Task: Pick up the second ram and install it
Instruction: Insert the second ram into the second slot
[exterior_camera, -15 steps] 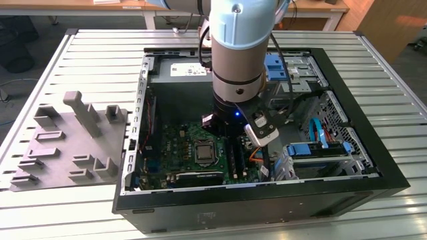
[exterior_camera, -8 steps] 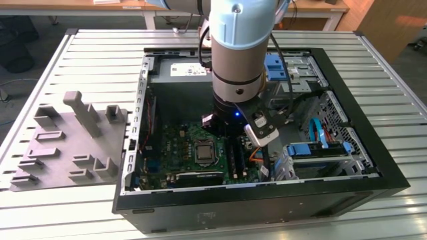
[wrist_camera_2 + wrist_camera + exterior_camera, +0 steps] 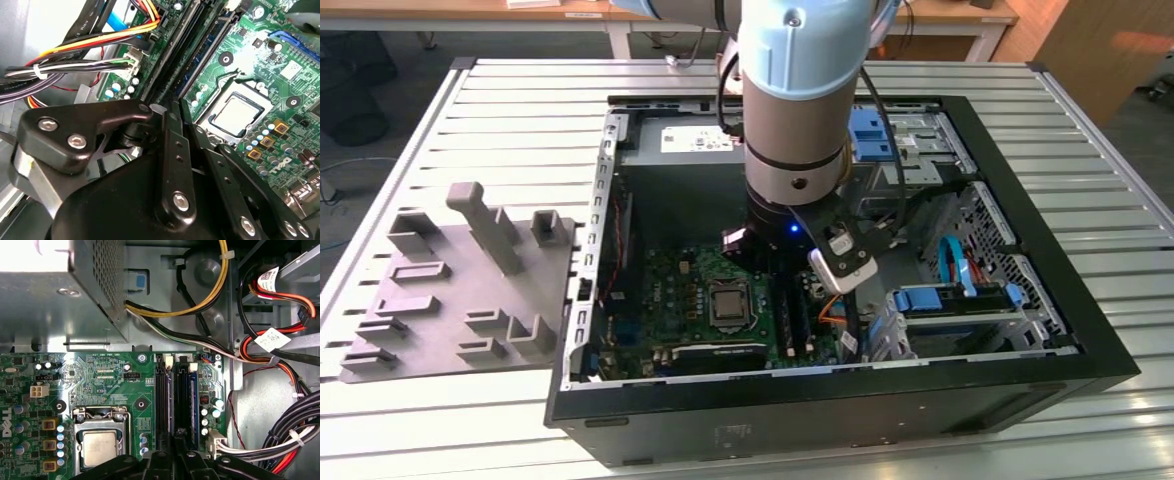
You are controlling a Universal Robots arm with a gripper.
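My gripper is lowered into the open computer case, right over the memory slots beside the processor socket. In the first wrist view its fingers stand close together on a thin dark strip, the second ram, held edge-on in line with a black slot. The second wrist view shows the gripper with its black links meeting above the long slots. The stick's lower edge is hidden. I cannot tell whether the neighbouring slot holds a stick.
A grey moulded fixture lies on the slatted table at the exterior view's left. Bundled cables and a blue cable run along the case on the slots' far side. The power supply box sits beyond the green motherboard.
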